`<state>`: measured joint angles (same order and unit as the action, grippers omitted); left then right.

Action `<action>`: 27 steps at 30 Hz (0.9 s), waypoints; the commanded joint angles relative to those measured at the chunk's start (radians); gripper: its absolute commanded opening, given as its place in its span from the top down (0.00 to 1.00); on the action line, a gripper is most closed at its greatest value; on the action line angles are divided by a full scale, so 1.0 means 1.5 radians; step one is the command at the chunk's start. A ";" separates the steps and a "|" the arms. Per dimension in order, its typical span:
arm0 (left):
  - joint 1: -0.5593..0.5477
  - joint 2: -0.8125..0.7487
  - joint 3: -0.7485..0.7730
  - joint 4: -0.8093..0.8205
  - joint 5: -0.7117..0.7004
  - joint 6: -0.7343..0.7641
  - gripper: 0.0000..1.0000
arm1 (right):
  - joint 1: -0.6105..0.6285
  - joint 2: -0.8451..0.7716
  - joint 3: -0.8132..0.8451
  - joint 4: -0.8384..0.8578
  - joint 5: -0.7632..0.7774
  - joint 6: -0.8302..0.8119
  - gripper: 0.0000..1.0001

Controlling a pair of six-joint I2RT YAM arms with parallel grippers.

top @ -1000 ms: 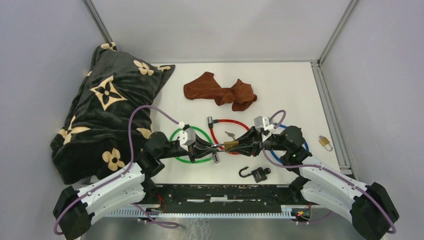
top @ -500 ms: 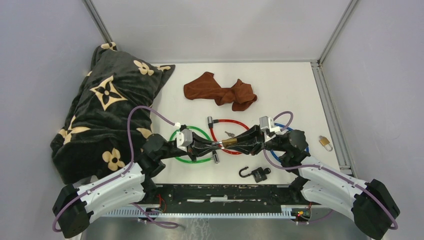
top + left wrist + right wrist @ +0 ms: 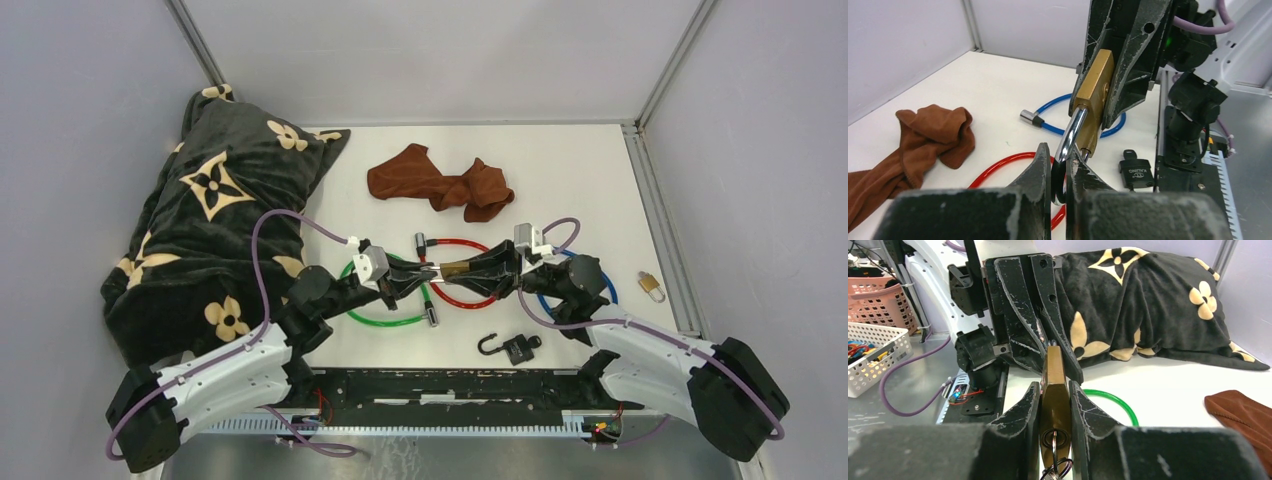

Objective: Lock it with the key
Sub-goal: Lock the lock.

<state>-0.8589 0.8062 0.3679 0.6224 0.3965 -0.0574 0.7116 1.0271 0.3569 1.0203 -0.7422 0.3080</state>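
Observation:
A brass padlock [image 3: 458,269] hangs above the table between both grippers. My right gripper [image 3: 478,268] is shut on its brass body [image 3: 1055,390], one finger on each flat side. A key [image 3: 1053,441] sits in the keyhole at the body's near end, with a wire ring hanging from it. My left gripper [image 3: 424,276] is shut on the chrome shackle [image 3: 1071,134], whose curved end sits between the fingertips [image 3: 1040,162]. The body [image 3: 1095,90] tilts up and away from the left fingers.
Red [image 3: 480,244], green [image 3: 386,321] and blue [image 3: 605,290] cable loops lie under the arms. A black padlock [image 3: 518,348] lies near the front edge and a small brass padlock [image 3: 651,286] at the right rail. There is a brown cloth [image 3: 440,182] behind and a black blanket [image 3: 215,210] at left.
Both grippers have carried the padlock a little farther from the bases, and it now hangs over the red cable loop. Neither grip has changed.

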 commanded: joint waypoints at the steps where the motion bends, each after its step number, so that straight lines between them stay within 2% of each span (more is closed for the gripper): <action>1: -0.079 0.037 0.106 0.127 0.096 -0.033 0.98 | 0.052 0.084 0.032 -0.060 -0.030 -0.010 1.00; 8: -0.125 0.056 0.115 0.151 0.125 -0.040 0.98 | 0.052 0.112 0.044 -0.078 -0.029 -0.031 1.00; 16: -0.153 0.065 0.135 0.143 0.151 -0.051 0.98 | 0.052 0.152 0.064 -0.039 -0.046 -0.015 1.00; 21: -0.133 0.033 0.124 0.089 0.115 -0.033 0.98 | 0.049 0.083 0.075 -0.148 -0.044 -0.070 1.00; 22: -0.120 0.023 0.122 0.077 0.109 -0.032 0.98 | 0.046 0.065 0.075 -0.185 -0.044 -0.088 0.97; 23: -0.105 0.013 0.115 0.065 0.098 -0.031 0.98 | 0.041 0.043 0.075 -0.220 -0.049 -0.103 0.87; 26: -0.043 -0.016 0.097 0.038 0.074 -0.031 0.98 | 0.022 -0.017 0.076 -0.328 -0.060 -0.155 0.36; 27: -0.025 -0.026 0.091 0.030 0.073 -0.030 0.98 | 0.012 -0.034 0.077 -0.374 -0.057 -0.174 0.26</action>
<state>-0.9283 0.8185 0.4149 0.4736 0.3668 -0.0410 0.7078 1.0306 0.4030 0.7528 -0.8330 0.2085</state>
